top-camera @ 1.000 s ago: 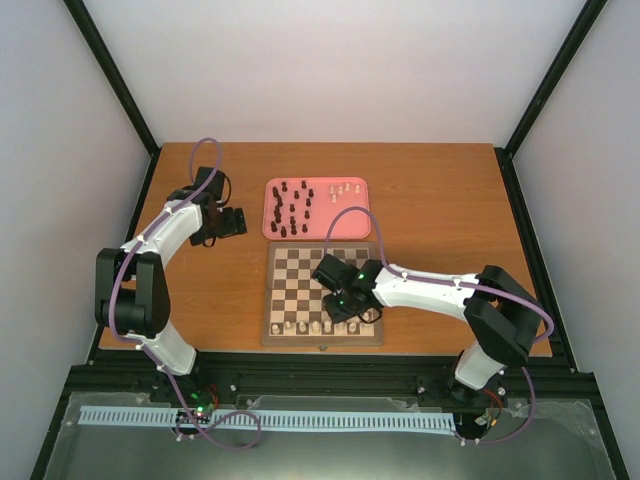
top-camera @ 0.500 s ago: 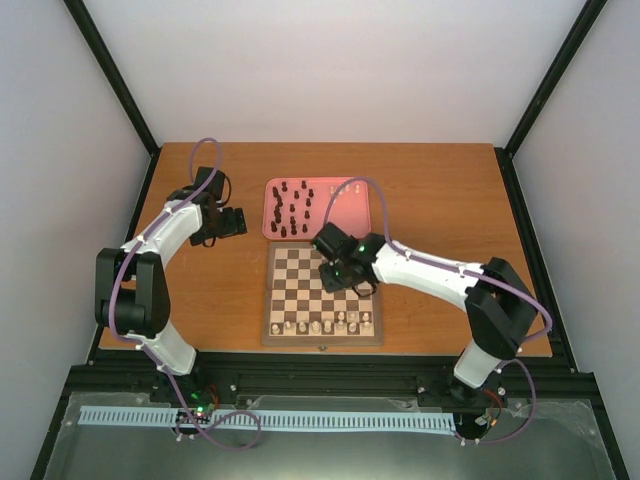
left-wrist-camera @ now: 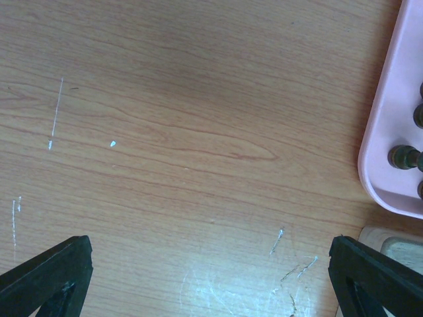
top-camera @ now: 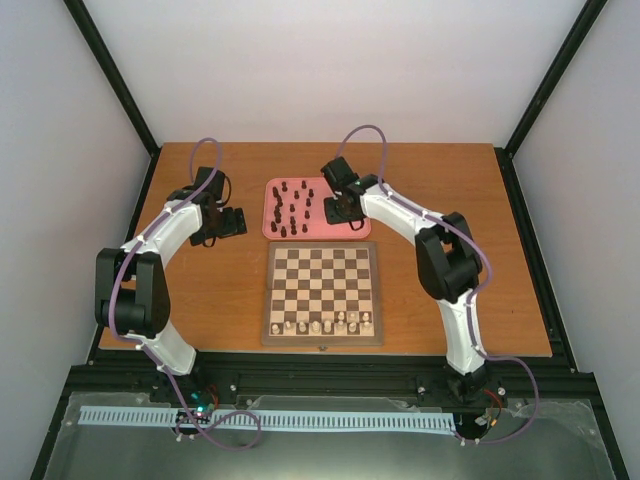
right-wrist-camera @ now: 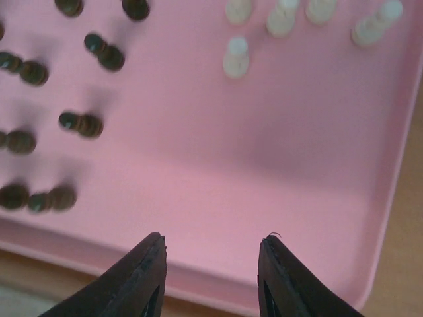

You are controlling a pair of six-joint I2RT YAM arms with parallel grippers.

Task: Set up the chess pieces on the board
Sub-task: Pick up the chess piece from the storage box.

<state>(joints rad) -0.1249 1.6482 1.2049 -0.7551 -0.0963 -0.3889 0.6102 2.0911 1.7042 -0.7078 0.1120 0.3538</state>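
The right gripper (right-wrist-camera: pixel 211 264) hangs over the pink tray (right-wrist-camera: pixel 317 172), close to the tray's near edge. Its two fingers (right-wrist-camera: pixel 149 274) stand apart and nothing is between them. The cream chess pieces (right-wrist-camera: pixel 281 20) stand by the tray's far right corner. The dark chess pieces (right-wrist-camera: pixel 79 123) stand along its left side. The board (top-camera: pixel 322 270) lies on the worktop (top-camera: pixel 500 200), just beside the tray's near edge, with a row of placed pieces (top-camera: pixel 325 325) along its own near edge. The left gripper (left-wrist-camera: pixel 210 264) is open wide and holds nothing, by the tray's left edge.

The job now looks like fetching a cream piece. The nearest cream piece (right-wrist-camera: pixel 236 56) stands a little apart from the others, so it is the easy one. The gripper should get the piece in the middle of the gap, go straight down, squeeze softly, then lift straight up so no neighbour tips. I can see no words or labels anywhere.
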